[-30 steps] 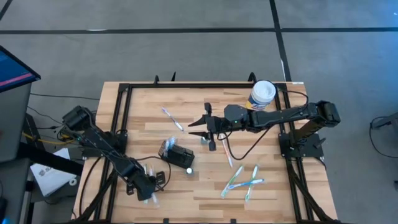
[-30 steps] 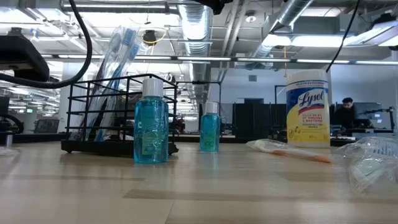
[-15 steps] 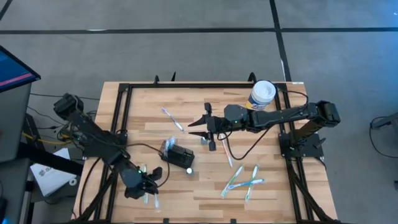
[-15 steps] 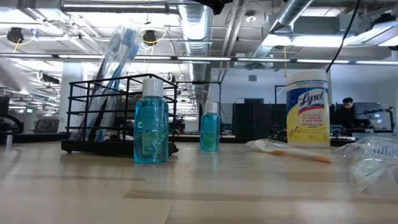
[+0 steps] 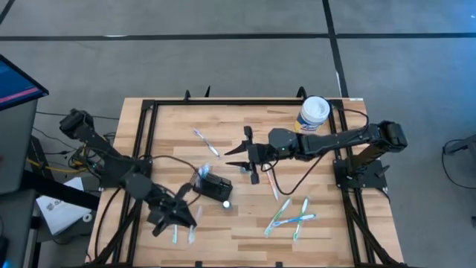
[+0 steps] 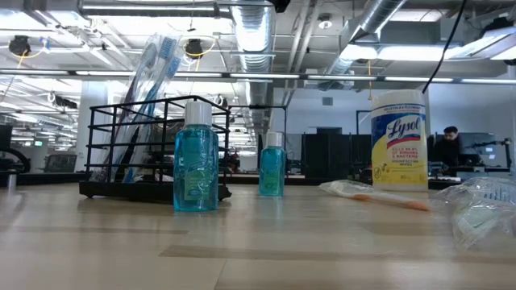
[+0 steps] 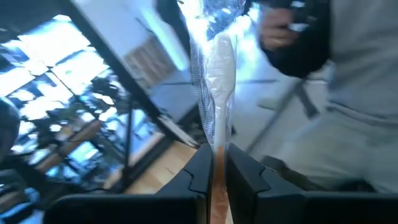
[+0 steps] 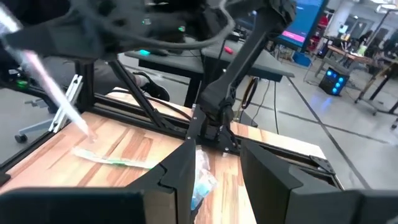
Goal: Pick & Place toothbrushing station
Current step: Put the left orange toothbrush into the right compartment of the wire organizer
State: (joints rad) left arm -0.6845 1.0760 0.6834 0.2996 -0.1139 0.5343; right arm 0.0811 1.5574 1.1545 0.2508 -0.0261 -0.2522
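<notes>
High view: the toothbrushing station (image 5: 213, 184), a small black holder, stands near the middle of the wooden tabletop (image 5: 171, 126). The left gripper (image 5: 181, 216) sits at the near left part of the tabletop, just beside the station; a wrapped toothbrush lies beneath it. The right gripper (image 5: 236, 156) hovers above the tabletop's centre, on the far side of the station and apart from it, its jaws spread and empty. A yellow canister (image 5: 313, 115) with a white lid stands at the far right corner. Further wrapped toothbrushes (image 5: 290, 217) lie at the near right.

Low view: the station (image 6: 153, 149) appears as a black wire frame holding packaged toothbrushes, with two blue bottles (image 6: 196, 157) beside it and the canister (image 6: 399, 138) to the right.

Left wrist view: the left jaws are clenched on a wrapped toothbrush (image 7: 214, 106), which stands straight out between the fingers (image 7: 198, 172).

Right wrist view: the right fingers (image 8: 264, 177) stand apart, nothing between them; a wrapped toothbrush (image 8: 112, 159) lies on the tabletop beyond.
</notes>
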